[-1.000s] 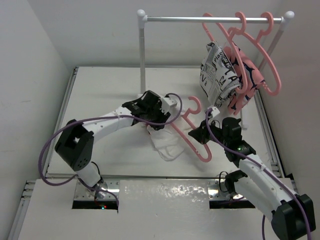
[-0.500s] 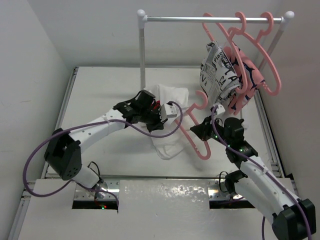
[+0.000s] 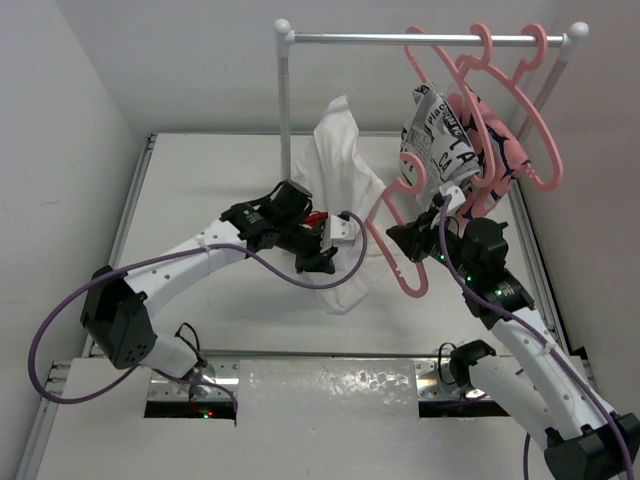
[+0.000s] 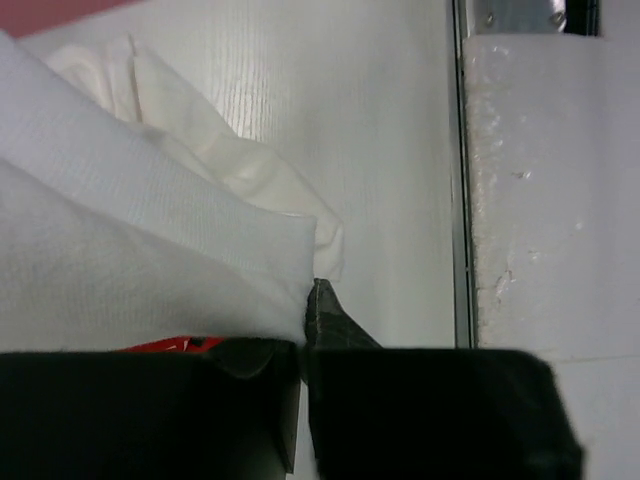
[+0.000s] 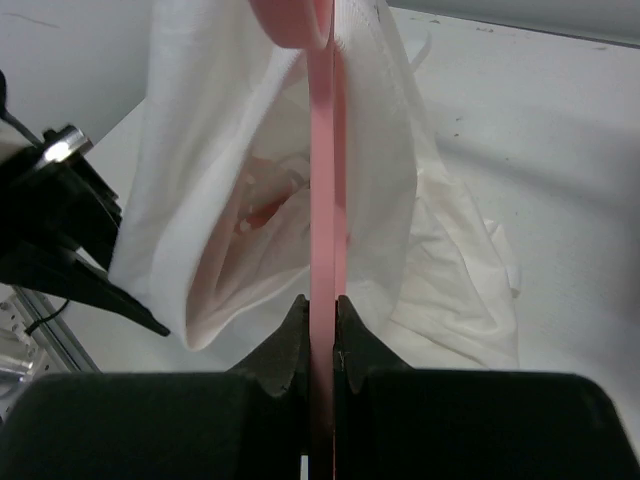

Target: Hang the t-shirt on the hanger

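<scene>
"Where's the t-shirt [image 3: 338, 165] just now?"

"Mostly up off the table [image 3: 200, 180]. The left tool [image 3: 335, 236] has its jaws pressed together on a fold of the white cloth, right beside the red patch [image 3: 314, 217]. The top of the shirt flops up toward the rack [image 3: 285, 100], and the bottom trails down onto the table."

"And the hanger [image 3: 402, 262]?"

"That's in the right tool [image 3: 405, 243], which is clamped tight on the pink bar. The hanger's long axis points away from that arm, with the hook at the far end, up near the newsprint shirt [image 3: 435, 140] on the rail."

"So which way does the t-shirt lie from it?"

"Just to the hanger's left, touching it or very nearly. From the right wrist you see the bar running straight out from the jaws, and the cloth gapes open like a pocket just left of the bar. I can't tell whether the hanger's shoulder is already inside the cloth or only lying across the front of it."

"Which arm would do the next bit?"

"The right one, I'd guess. It has the hanger and it sits nearest that opening. The bar would have to go sideways, leftward, into the gap, while the left arm holds the mouth wide. The danger I see is the shoulder catching on the hem and pushing the cloth aside."
</scene>
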Action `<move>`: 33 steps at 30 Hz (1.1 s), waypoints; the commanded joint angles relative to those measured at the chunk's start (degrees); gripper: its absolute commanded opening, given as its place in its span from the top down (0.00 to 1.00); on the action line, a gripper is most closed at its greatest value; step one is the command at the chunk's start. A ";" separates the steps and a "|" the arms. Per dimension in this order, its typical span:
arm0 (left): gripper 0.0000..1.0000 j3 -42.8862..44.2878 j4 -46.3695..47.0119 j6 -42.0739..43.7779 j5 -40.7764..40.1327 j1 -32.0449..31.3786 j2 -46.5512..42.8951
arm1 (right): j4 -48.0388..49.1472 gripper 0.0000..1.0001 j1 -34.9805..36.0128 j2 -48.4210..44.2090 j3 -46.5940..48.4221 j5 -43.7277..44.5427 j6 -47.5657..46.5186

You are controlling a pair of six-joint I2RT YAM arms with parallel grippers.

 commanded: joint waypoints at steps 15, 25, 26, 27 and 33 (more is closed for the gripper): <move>0.14 32.66 -5.07 -1.33 -0.85 1.24 -4.03 | -0.70 1.00 -0.08 -3.24 3.75 -8.69 -7.72; 0.09 36.27 -5.94 10.17 -4.31 10.64 1.33 | -4.57 1.00 -0.08 -3.85 3.32 -10.01 -9.04; 0.09 37.41 -5.77 10.10 -3.33 10.56 2.03 | -4.48 1.00 -0.08 -3.77 3.05 -10.27 -8.78; 0.09 38.03 -5.51 9.83 -2.45 10.64 2.56 | -4.39 1.00 -0.17 -3.77 2.96 -10.80 -8.52; 0.14 41.37 -13.04 13.25 5.73 9.33 7.74 | -5.09 1.00 -0.17 -3.59 2.87 -11.95 -8.34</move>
